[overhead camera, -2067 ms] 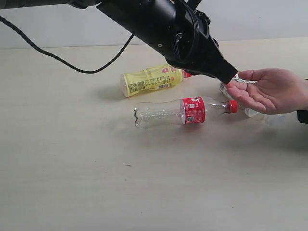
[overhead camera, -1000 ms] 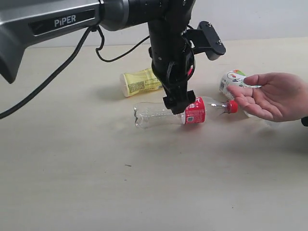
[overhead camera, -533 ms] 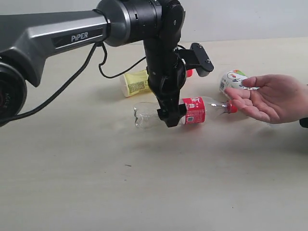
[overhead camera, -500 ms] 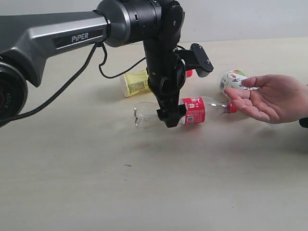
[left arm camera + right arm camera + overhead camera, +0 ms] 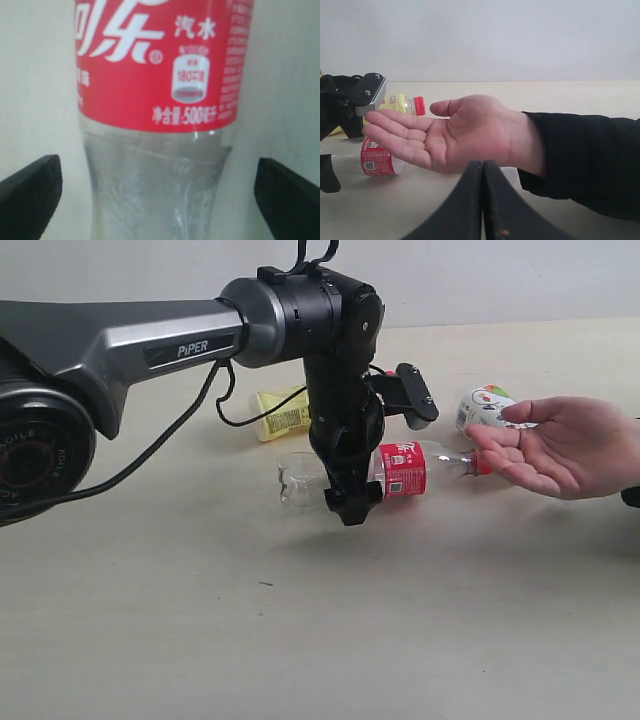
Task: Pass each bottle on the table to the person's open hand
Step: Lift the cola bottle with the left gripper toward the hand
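Your left claw (image 5: 346,498): dropped lower, now wide astride red-labelled bottle (image 5: 400,470); long axis crosswise to jaws, cap toward open hand (image 5: 560,445). Right claw (image 5: 482,200): closed.

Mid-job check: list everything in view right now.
red-labelled clear bottle: one, clear with red cap, lying at centre
yellow bottle: one, yellow with red cap, lying behind the left arm
green-labelled bottle: one, white and green, far side, right of centre
table: one, pale beige
cable: one, black, hanging from the left arm
person's open hand: one, bare, palm up, right side
left gripper: one, black, open astride the clear bottle
right gripper: one, black, shut, facing the palm
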Robot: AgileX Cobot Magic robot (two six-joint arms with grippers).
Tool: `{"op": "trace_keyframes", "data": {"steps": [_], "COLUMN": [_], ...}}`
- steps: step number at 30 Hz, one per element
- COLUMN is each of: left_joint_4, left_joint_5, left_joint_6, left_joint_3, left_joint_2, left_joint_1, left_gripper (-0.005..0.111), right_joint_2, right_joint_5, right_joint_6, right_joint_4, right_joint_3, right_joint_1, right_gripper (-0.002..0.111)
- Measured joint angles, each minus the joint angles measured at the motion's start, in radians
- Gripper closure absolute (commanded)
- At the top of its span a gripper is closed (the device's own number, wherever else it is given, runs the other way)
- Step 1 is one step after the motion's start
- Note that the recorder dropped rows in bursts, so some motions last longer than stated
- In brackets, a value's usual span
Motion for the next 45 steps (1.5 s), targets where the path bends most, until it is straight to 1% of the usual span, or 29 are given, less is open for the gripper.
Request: {"op": "trace_keyframes", "data": {"steps": [2, 5, 6, 8, 9, 11, 18, 25, 27, 32, 35, 37, 42, 45], "left_joint_4": [0.0, 0.0, 0.0, 0.0, 0.0, 0.0, -0.003, 0.004, 0.018, 0.018, 0.018, 0.011, 0.011, 0.009], "left_joint_5": [0.0, 0.004, 0.004, 0.004, 0.004, 0.008, 0.059, 0.083, 0.085, 0.086, 0.086, 0.087, 0.088, 0.088], "left_joint_6": [0.0, 0.0, 0.0, -0.008, -0.01, -0.019, -0.068, -0.232, -0.338, -0.461, -0.691, -0.792, -0.988, -1.09], "left_joint_3": [0.0, 0.0, 0.0, 0.0, 0.0, 0.0, -0.002, -0.002, -0.002, 0.021, 0.025, 0.025, 0.025, 0.025], "left_joint_2": [0.0, 0.0, 0.0, 0.0, 0.0, 0.0, 0.0, -0.059, -0.116, -0.219, -0.284, -0.311, -0.359, -0.373], "left_joint_1": [0.0, 0.0, 0.0, 0.0, 0.0, 0.0, 0.0, 0.0, 0.0, -0.002, -0.006, -0.008, -0.038, -0.074], "left_gripper": [0.015, 0.041, 0.054, 0.073, 0.087, 0.107, 0.107, 0.107, 0.107, 0.107, 0.107, 0.107, 0.107, 0.107], "right_joint_2": [0.0, 0.0, 0.0, 0.0, 0.0, 0.0, 0.0, 0.0, 0.0, 0.0, 0.0, 0.0, 0.0, 0.0], "right_joint_5": [0.0, 0.0, 0.0, 0.0, 0.0, 0.0, 0.0, 0.0, 0.0, 0.0, 0.0, 0.0, 0.0, 0.0], "right_joint_6": [0.0, 0.0, 0.0, 0.0, 0.0, 0.0, 0.0, 0.0, 0.0, 0.0, 0.0, 0.0, 0.0, 0.0], "right_joint_4": [0.0, 0.0, 0.0, 0.0, 0.0, 0.0, 0.0, 0.0, 0.0, 0.0, 0.0, 0.0, 0.0, 0.0], "right_joint_3": [0.0, 0.0, 0.0, 0.0, 0.0, 0.0, 0.0, 0.0, 0.0, 0.0, 0.0, 0.0, 0.0, 0.0], "right_joint_1": [0.0, 0.0, 0.0, 0.0, 0.0, 0.0, 0.0, 0.0, 0.0, 0.0, 0.0, 0.0, 0.0, 0.0], "right_gripper": [0.108, 0.108, 0.108, 0.108, 0.108, 0.108, 0.108, 0.108, 0.108, 0.108, 0.108, 0.108, 0.108, 0.108]}}
